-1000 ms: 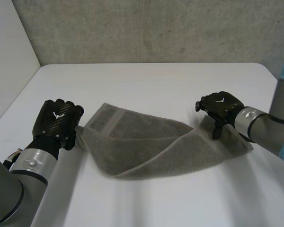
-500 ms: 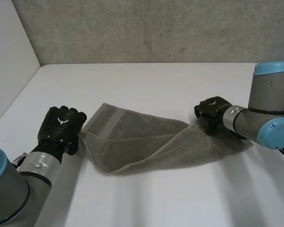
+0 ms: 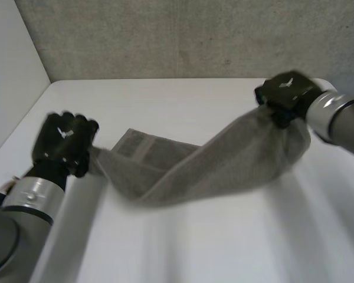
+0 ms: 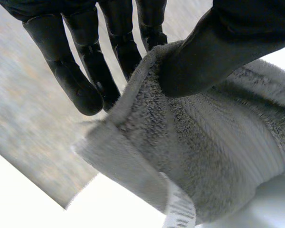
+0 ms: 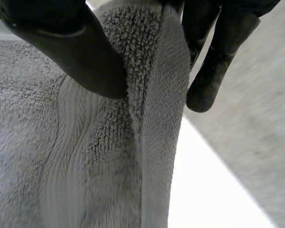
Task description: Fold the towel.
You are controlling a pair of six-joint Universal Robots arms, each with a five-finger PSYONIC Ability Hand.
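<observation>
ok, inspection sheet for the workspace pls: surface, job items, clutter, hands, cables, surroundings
surface: white table, no stains seen
job's things: grey towel, slung between both hands, right end higher, middle sagging towards the table
clutter: nothing seen
hands: left hand pinches the towel's left end between thumb and fingers; right hand pinches the right end the same way
cables: nothing seen
surroundings: grey concrete wall behind the table, pale panel at its left
</observation>
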